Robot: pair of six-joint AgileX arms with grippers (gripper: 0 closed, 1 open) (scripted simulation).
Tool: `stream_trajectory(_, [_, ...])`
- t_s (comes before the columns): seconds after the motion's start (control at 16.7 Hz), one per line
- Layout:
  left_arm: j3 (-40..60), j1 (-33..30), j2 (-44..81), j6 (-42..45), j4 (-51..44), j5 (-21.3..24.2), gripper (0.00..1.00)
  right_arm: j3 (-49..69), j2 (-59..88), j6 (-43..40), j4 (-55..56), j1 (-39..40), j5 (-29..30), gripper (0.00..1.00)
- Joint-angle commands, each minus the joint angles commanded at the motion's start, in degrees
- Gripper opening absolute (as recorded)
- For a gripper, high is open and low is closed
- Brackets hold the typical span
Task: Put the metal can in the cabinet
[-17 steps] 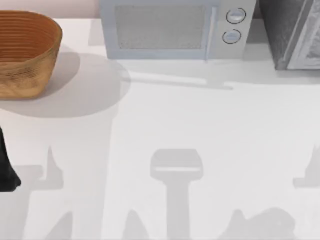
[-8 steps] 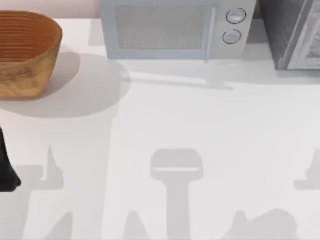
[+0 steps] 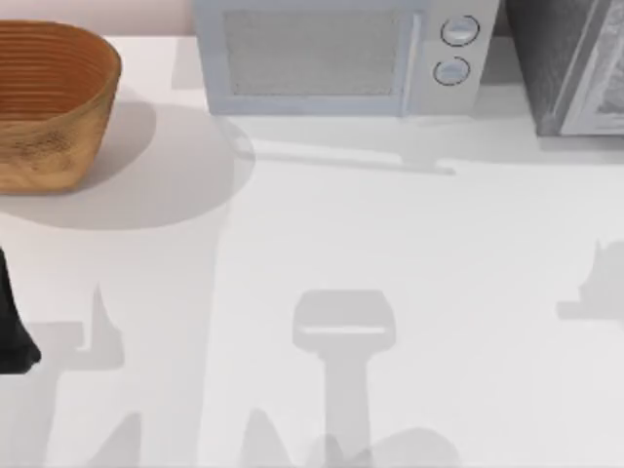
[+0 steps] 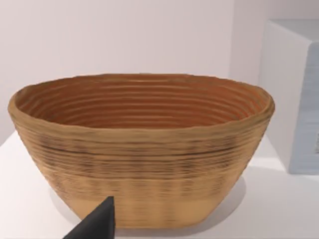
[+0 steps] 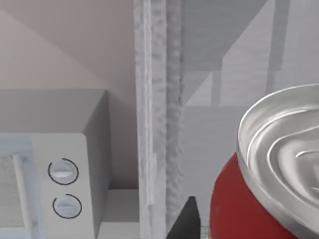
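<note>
Metal can (image 5: pixel 259 199), lower right of the right wrist view, carried close before the cabinet (image 5: pixel 159 114), door edge ahead, ready for insertion. Right gripper apparently grasping it. Left arm (image 3: pixel 12 322) parked at top view's left edge, grip state undeterminable.

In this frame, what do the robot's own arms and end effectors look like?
Little is visible. The left arm is a matte black, tapering mass at the table's left edge. The left end effector shows one plain black pointed fingertip. The right end effector shows a similar black wedge-shaped fingertip. No cables or markings are visible.
</note>
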Motion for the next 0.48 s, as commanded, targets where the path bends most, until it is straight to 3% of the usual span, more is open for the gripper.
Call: stream_trajectory(0.48, [0.0, 0.0, 0.0, 0.0, 0.0, 0.0, 1.0, 37.83, 29.71, 0.23, -9.78, 3.9, 4.41, 0.0])
